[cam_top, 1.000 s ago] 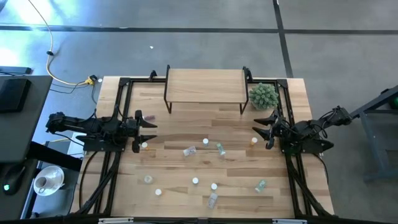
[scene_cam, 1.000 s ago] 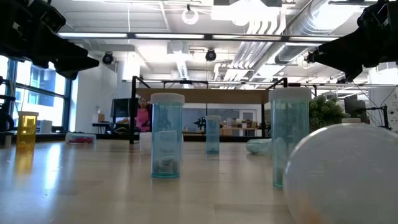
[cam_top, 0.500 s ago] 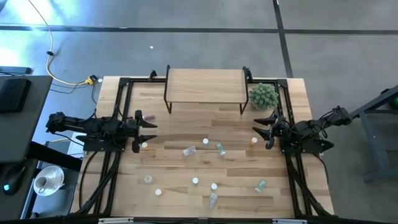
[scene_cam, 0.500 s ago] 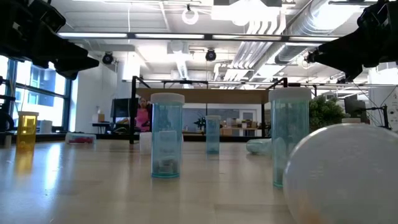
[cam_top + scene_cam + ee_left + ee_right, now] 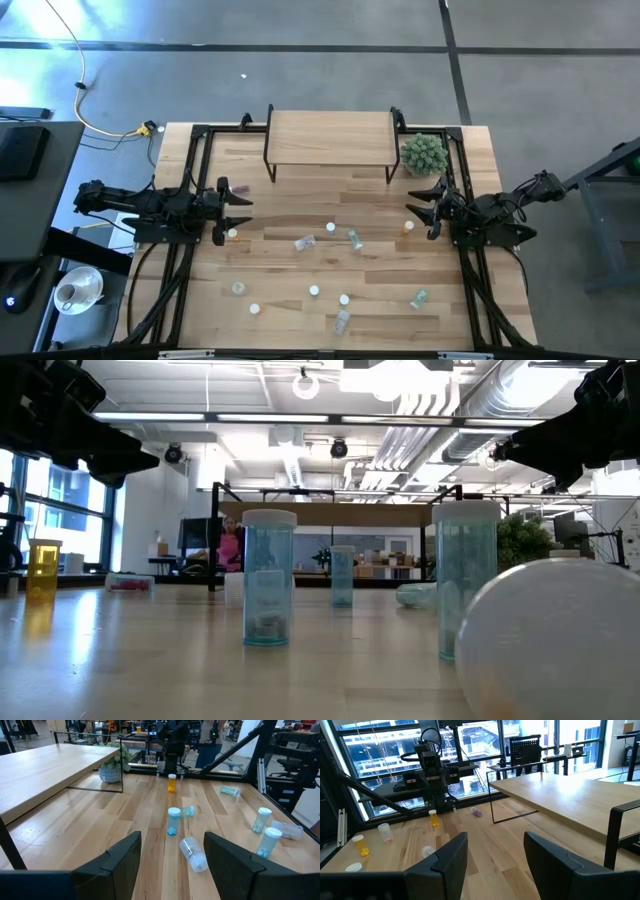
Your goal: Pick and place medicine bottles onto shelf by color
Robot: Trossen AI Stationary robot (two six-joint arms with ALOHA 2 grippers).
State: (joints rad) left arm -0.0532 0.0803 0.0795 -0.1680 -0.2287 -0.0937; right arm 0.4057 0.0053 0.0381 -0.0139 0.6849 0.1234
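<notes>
The light-wood shelf (image 5: 328,140) stands on thin black legs at the table's far middle. Several tiny medicine bottles with white caps lie or stand across the table's middle and near half, such as a blue one (image 5: 354,238) and a clear one lying on its side (image 5: 305,243). An orange bottle (image 5: 408,228) stands just by my right gripper (image 5: 420,208), and another orange one (image 5: 232,234) by my left gripper (image 5: 238,210). Both grippers are open and empty, hovering at the table's left and right sides. The left wrist view shows an upright blue bottle (image 5: 173,821) ahead of the open fingers.
A spiky green plant ball (image 5: 424,153) sits at the shelf's right end. Black frame rails (image 5: 190,170) run along the table's left and right sides. In the low view a white cap (image 5: 555,640) stands close to the camera. A person (image 5: 231,545) shows far behind the table.
</notes>
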